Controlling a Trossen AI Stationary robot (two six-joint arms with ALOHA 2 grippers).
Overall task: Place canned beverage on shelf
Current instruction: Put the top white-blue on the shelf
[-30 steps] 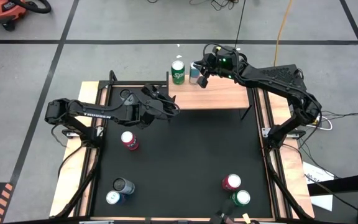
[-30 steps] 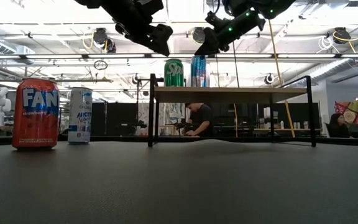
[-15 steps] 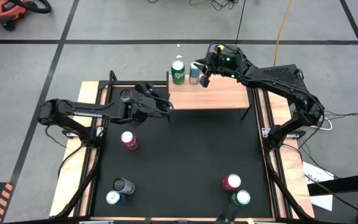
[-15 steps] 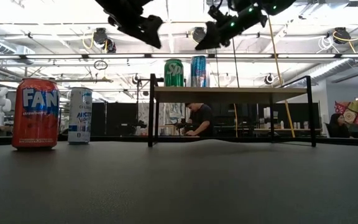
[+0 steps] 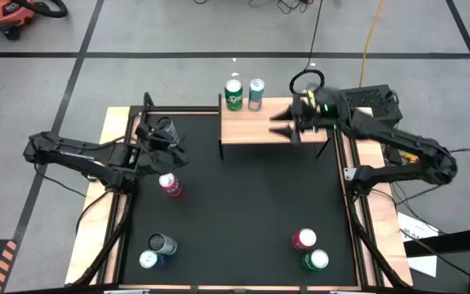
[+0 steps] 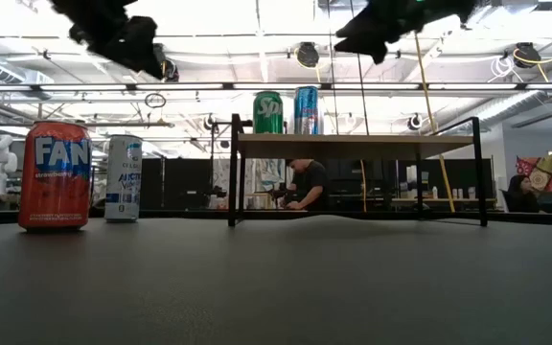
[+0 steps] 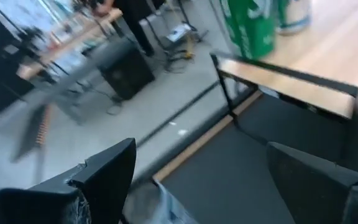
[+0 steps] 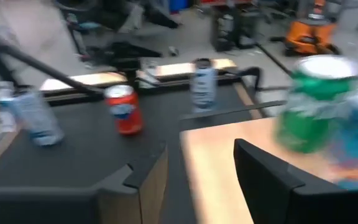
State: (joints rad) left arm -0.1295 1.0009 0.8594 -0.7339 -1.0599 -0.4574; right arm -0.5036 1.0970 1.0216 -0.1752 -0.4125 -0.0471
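A green can (image 5: 234, 94) and a blue can (image 5: 256, 93) stand upright side by side at the far left corner of the light-wood shelf (image 5: 276, 126); the low view shows the green can (image 6: 268, 112) and the blue can (image 6: 307, 109) on its top. My right gripper (image 5: 277, 127) is open and empty above the shelf's middle, to the right of both cans, fingers pointing toward the table's left; it also shows in the right wrist view (image 8: 185, 162). My left gripper (image 5: 172, 155) is open and empty above the table's left side, just beyond a red can (image 5: 170, 185); it also shows in the left wrist view (image 7: 201, 155).
Two cans (image 5: 155, 251) stand at the table's near left. A red can (image 5: 303, 239) and a green can (image 5: 316, 260) stand at the near right. In the low view a red Fanta can (image 6: 56, 175) and a white can (image 6: 123, 178) stand at the left. People sit beyond the table.
My right gripper has drawn back from the blue can toward the table's right and near side, over the shelf's middle; the blue can stays upright beside the green one. My left gripper has gone from beside the shelf's left end toward the table's left edge.
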